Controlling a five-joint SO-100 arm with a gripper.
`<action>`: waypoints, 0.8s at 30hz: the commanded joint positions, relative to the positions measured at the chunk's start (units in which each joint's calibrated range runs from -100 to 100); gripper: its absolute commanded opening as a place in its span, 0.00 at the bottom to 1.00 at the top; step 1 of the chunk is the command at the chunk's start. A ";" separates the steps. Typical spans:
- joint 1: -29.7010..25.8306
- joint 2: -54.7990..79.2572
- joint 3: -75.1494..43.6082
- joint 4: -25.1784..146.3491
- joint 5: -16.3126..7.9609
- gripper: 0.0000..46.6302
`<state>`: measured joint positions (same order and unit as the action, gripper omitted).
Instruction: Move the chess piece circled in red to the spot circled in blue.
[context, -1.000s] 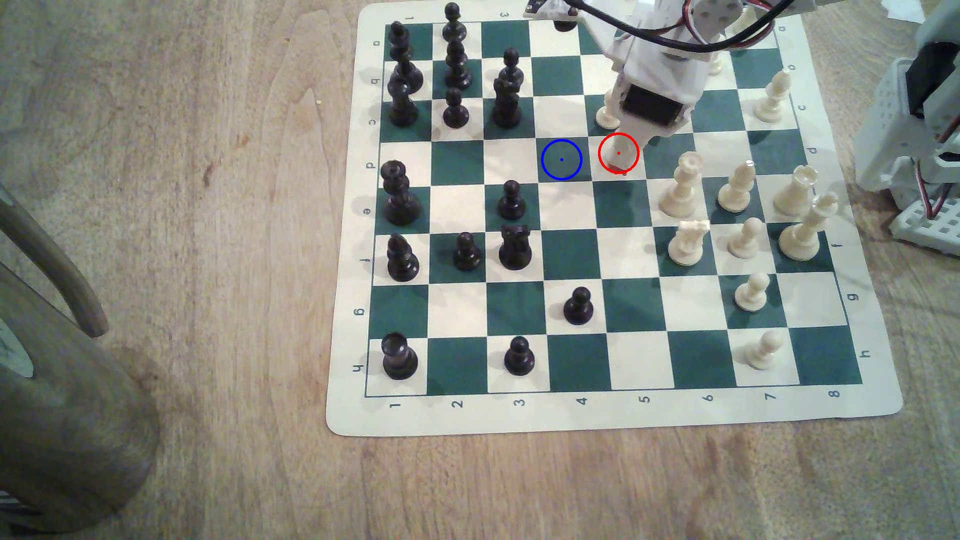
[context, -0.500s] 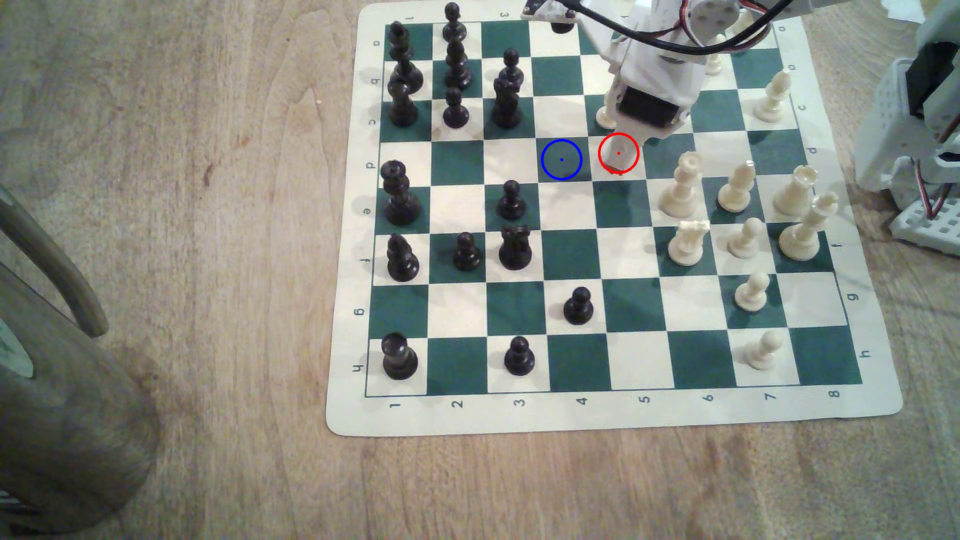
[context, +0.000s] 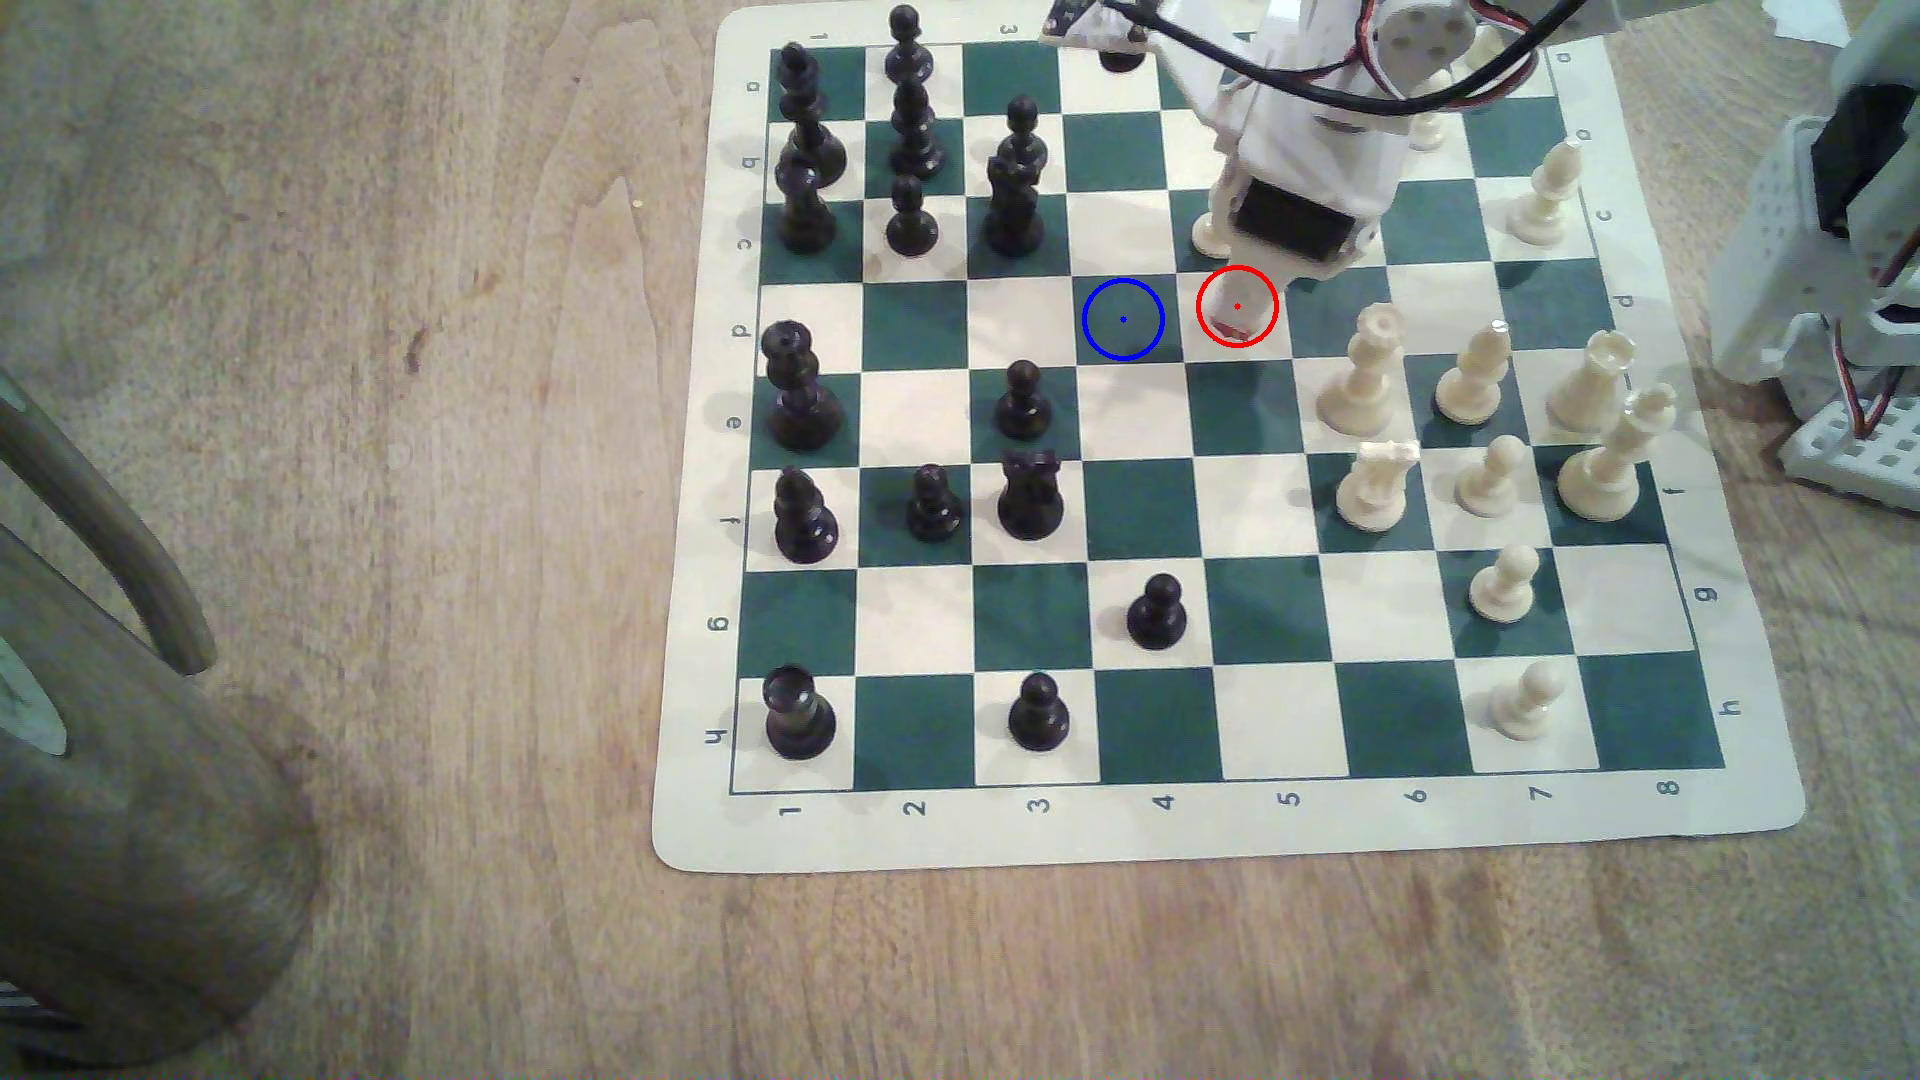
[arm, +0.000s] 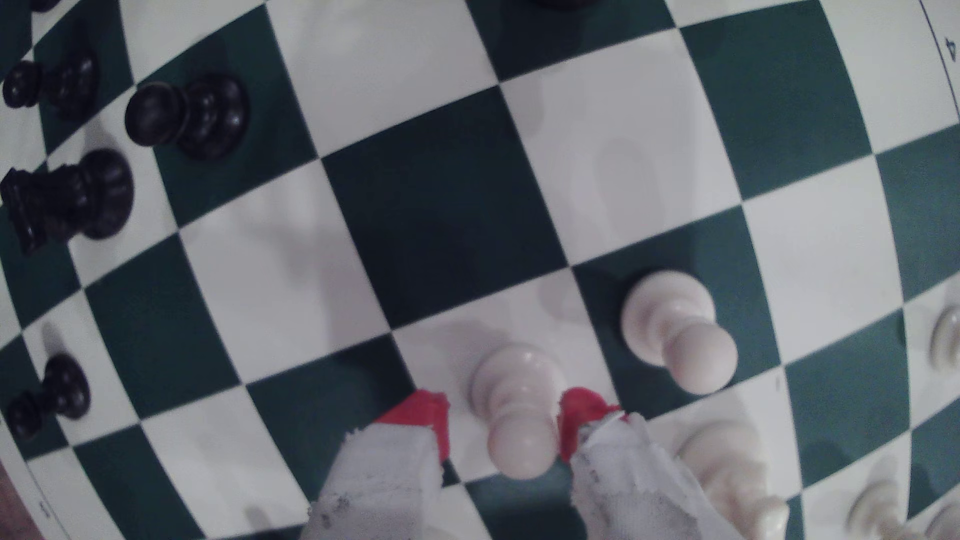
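Tabletop (context: 416, 519): pale wood grain, bare on the exterior view's left; a dull grey-brown rounded object (context: 114, 789) sits at that view's near left corner.
Chessboard (context: 1226, 831): a green-and-cream roll-up mat on the exterior view's right; black pieces (context: 914, 218) crowd its left files, cream pieces (context: 1475, 374) its right.
Arm (context: 1309, 135): white, black cable looped over it — it reaches in from the far right and tilts down over the board's far middle.
End effector (arm: 503, 426): red-tipped fingers (arm: 421, 415) stand apart — one on either side of the chess piece; whether they touch it I cannot tell.
Chess piece (arm: 514, 405): upright on the white square ringed in red; another cream pawn (arm: 675, 327) stands on the next dark square.
Spot (context: 1123, 319): blue-ringed dark square just left of the red ring in the exterior view; bare.
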<state>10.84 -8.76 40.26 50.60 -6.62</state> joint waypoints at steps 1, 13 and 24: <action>-0.01 -0.84 -0.19 -0.56 -0.24 0.22; 0.31 -1.52 -0.19 -1.79 -0.39 0.23; -0.32 -2.45 -0.10 -0.47 -0.20 0.00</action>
<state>10.69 -8.76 40.53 49.48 -6.91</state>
